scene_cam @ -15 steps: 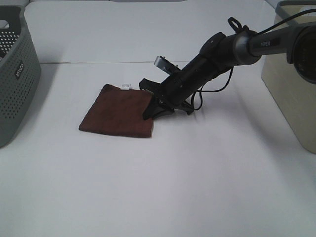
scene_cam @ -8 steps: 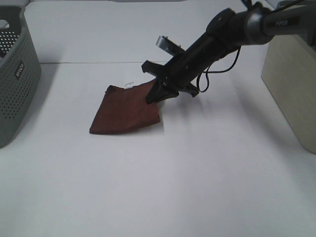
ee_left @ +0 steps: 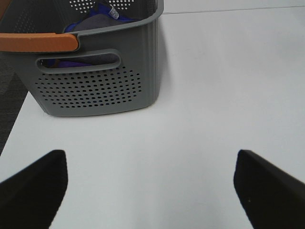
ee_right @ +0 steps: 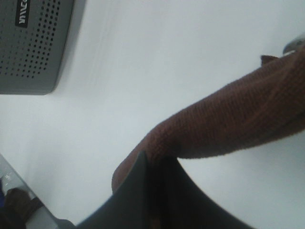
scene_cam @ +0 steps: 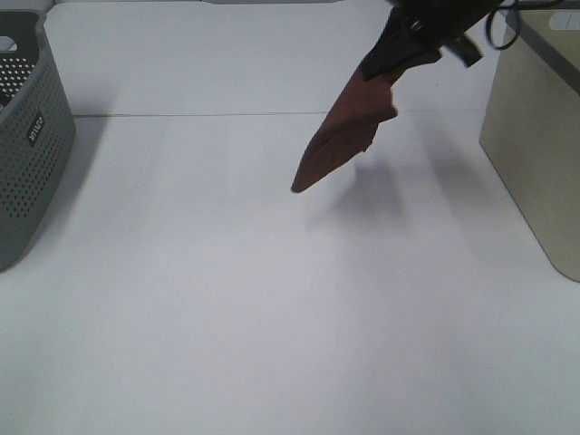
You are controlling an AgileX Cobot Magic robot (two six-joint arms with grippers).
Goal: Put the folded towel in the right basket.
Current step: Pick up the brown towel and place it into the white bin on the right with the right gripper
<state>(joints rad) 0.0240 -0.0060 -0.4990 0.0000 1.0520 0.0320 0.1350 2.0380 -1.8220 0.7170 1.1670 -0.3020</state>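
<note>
The folded towel (scene_cam: 347, 134), dark reddish-brown, hangs in the air above the white table, pinched at its upper end by my right gripper (scene_cam: 391, 65) at the top right of the exterior high view. It droops down and to the left. The right wrist view shows the towel (ee_right: 228, 121) clamped between the dark fingers (ee_right: 138, 191). The right basket (scene_cam: 535, 136), beige with a dark rim, stands at the right edge, just right of the held towel. My left gripper (ee_left: 147, 186) is open and empty; only its two dark fingertips (ee_left: 33, 183) show.
A grey perforated basket (scene_cam: 27, 136) stands at the left edge; in the left wrist view (ee_left: 95, 81) it holds blue and grey items and has an orange handle. The white table (scene_cam: 272, 317) spreads between the two baskets.
My right gripper has lifted the towel off the table and carried it up and to the right, toward the beige basket. The towel now hangs free instead of lying flat.
</note>
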